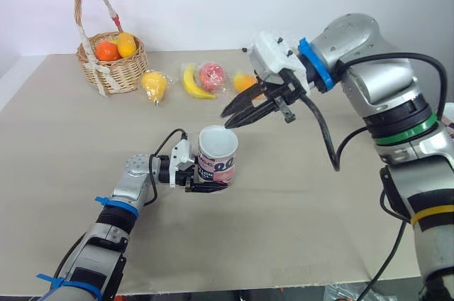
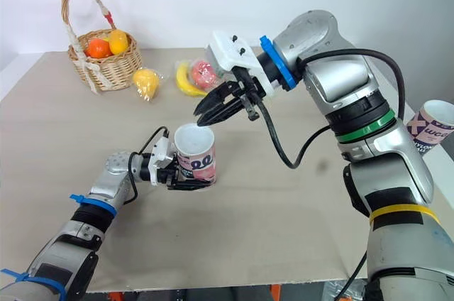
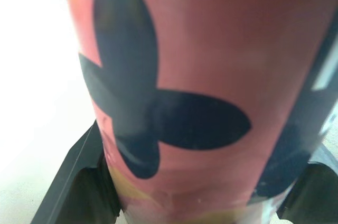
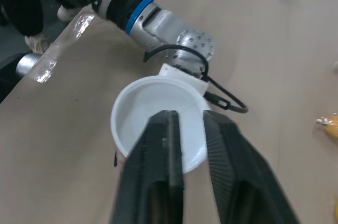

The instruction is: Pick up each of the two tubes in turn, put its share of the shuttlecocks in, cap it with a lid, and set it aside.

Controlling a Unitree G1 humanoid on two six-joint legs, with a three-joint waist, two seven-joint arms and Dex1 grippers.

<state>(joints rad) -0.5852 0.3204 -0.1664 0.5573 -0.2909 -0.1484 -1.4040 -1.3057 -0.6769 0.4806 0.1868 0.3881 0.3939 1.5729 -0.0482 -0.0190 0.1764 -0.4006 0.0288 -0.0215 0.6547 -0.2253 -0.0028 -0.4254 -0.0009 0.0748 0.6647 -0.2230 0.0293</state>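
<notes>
A pink tube [image 1: 217, 153] with black petal marks stands upright on the table with a white lid over its mouth. My left gripper [image 1: 211, 179] is shut on its lower part, and the tube's wall [image 3: 185, 76] sits right against the left wrist camera between the black fingers [image 3: 79, 182]. Just over the tube's far rim hovers my right gripper [image 1: 233, 120], pointing slantwise down over the white lid [image 4: 158, 113]. Its fingers stand a narrow gap apart with nothing between them. A second tube [image 2: 433, 127], white and purple, stands at the far right edge.
A wicker basket [image 1: 113, 67] with oranges stands at the back left. Along the back edge lie bagged fruits: a yellow one [image 1: 154, 84], a banana [image 1: 193, 82], a red one [image 1: 211, 74] and an orange one [image 1: 244, 81]. The near table is bare.
</notes>
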